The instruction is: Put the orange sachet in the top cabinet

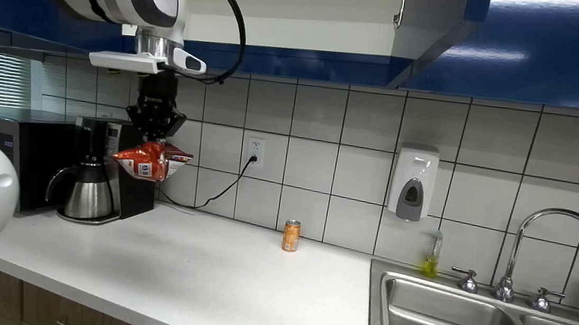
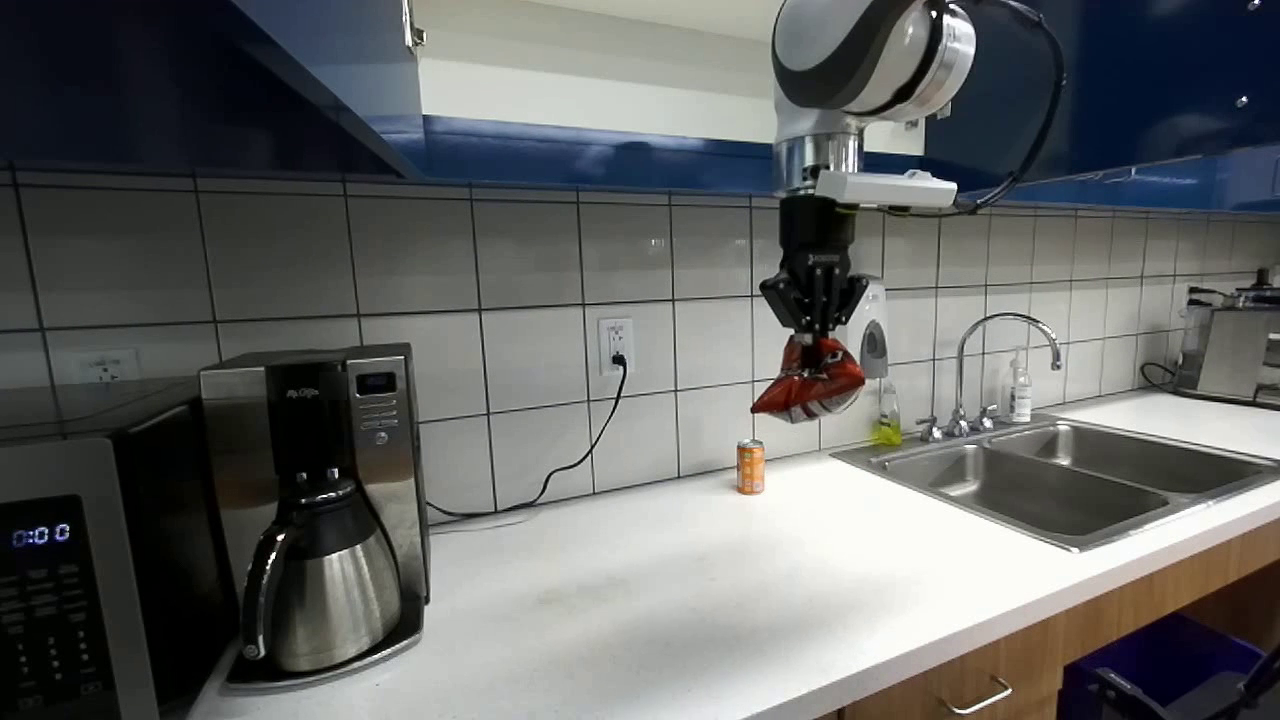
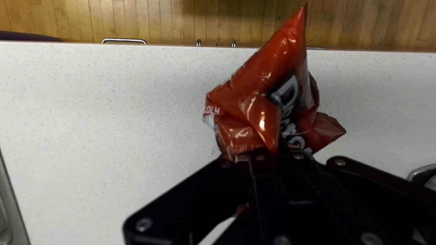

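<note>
The orange sachet, a crumpled red-orange chip bag, hangs in the air above the counter in both exterior views (image 1: pixel 143 162) (image 2: pixel 812 385). It also fills the upper middle of the wrist view (image 3: pixel 255 98). My gripper (image 1: pixel 156 140) points down and is shut on the sachet; it shows in the exterior view (image 2: pixel 815 340) and the wrist view (image 3: pixel 277 153) too. The fingertips are partly hidden by the bag's folds. The top cabinet stands open above and behind the gripper, with a pale interior, in both exterior views (image 1: pixel 291 32) (image 2: pixel 590 90). The sachet is lower than the cabinet's bottom edge.
Open cabinet doors (image 1: pixel 435 33) (image 2: pixel 330 60) jut out beside the opening. An orange can (image 1: pixel 291 236) stands on the white counter (image 1: pixel 193 275) near the wall. A coffee maker (image 2: pixel 335 560), a microwave (image 2: pixel 80 600) and a sink (image 2: pixel 1060 480) flank the counter.
</note>
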`<state>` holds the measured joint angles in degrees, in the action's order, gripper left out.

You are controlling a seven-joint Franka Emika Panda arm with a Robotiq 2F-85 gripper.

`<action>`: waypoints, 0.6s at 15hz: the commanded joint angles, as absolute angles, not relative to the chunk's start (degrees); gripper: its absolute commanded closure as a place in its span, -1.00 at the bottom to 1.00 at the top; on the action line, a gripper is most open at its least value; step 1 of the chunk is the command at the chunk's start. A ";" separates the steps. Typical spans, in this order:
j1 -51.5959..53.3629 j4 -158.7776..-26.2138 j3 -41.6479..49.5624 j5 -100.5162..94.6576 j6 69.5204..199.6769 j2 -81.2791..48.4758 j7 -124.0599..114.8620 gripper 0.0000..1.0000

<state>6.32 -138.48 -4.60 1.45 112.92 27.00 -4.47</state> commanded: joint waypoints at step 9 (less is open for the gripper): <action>5.20 -124.78 -6.15 -3.43 104.39 25.97 -5.15 0.96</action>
<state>6.01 -128.57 -4.89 -2.40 107.22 26.75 -4.47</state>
